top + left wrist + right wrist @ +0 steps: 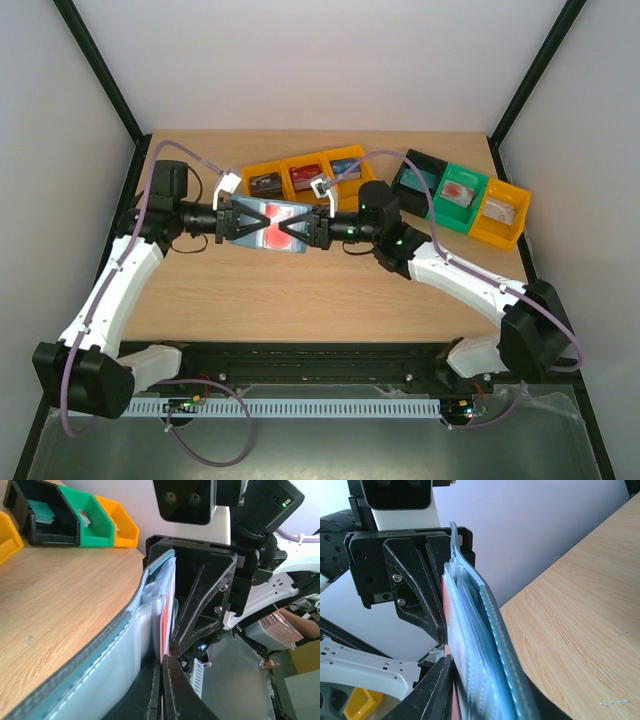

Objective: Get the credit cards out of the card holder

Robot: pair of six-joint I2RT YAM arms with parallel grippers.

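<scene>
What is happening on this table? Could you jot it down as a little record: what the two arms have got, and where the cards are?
Held item: card holder, open, spanning both arms over the table
Left tool: shut on the holder's left end
Right tool: at the holder's right end, grip unclear
Cards: red-marked card in the clear sleeve, not yet out
Behind: orange bins with small items
Right side: black bin, green bin, yellow bin

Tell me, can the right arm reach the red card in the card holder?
Probably yes: the left gripper holds the card holder up, and the right gripper sits right at the red card, nothing between.
</scene>
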